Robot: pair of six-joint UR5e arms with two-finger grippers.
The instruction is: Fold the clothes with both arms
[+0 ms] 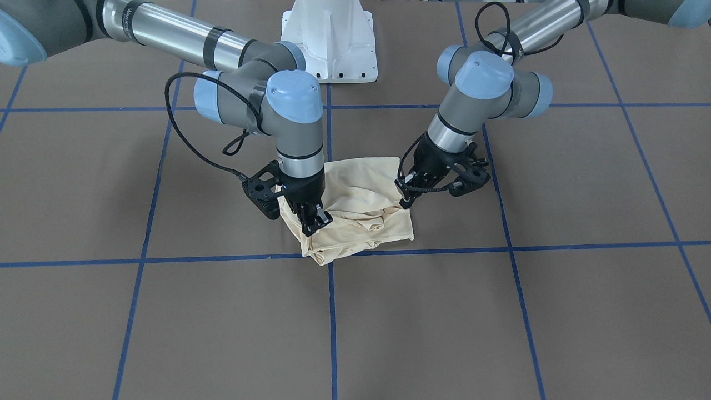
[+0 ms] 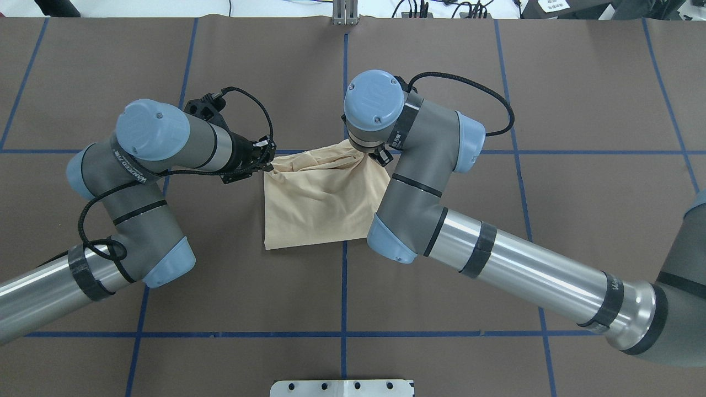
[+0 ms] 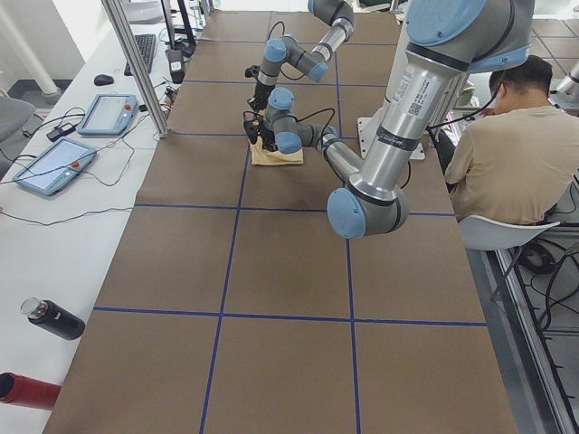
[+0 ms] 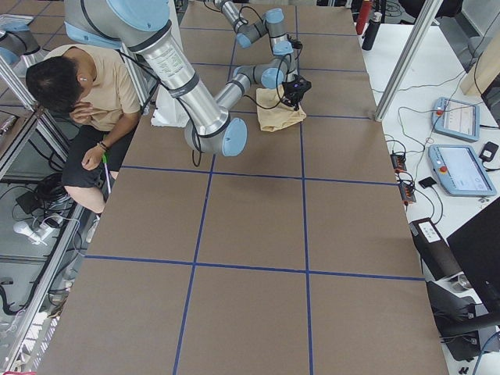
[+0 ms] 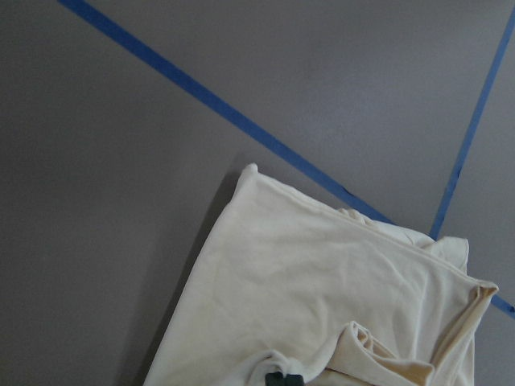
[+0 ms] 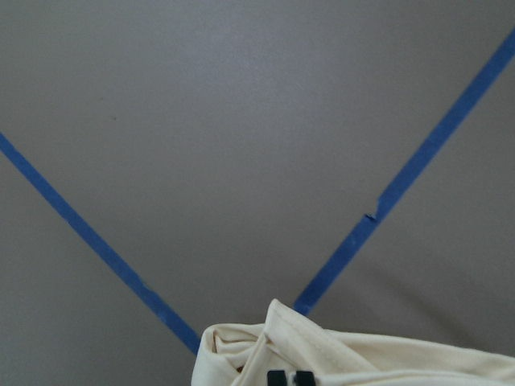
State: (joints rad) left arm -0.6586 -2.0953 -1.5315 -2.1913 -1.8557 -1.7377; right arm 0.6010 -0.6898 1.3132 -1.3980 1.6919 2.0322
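Observation:
The pale cream-yellow T-shirt (image 1: 361, 189) lies folded into a small bundle at the table's middle (image 2: 320, 198). Its print and neck label are hidden. My left gripper (image 2: 267, 161) is shut on the bundle's far left corner, on the view's right in the front-facing view (image 1: 408, 194). My right gripper (image 1: 314, 222) is shut on the far right corner, and its wrist hides it in the overhead view. The left wrist view shows wrinkled cloth (image 5: 322, 297) bunched at the fingertips (image 5: 278, 378). The right wrist view shows a cloth edge (image 6: 362, 354) at the closed fingertips (image 6: 278, 376).
Blue tape lines (image 2: 344, 286) grid the brown table cover. The white pedestal base (image 1: 330, 39) stands behind the shirt on the robot's side. An operator (image 3: 507, 154) sits beside the table. Tablets (image 3: 109, 113) and bottles (image 3: 54, 318) lie on a side bench.

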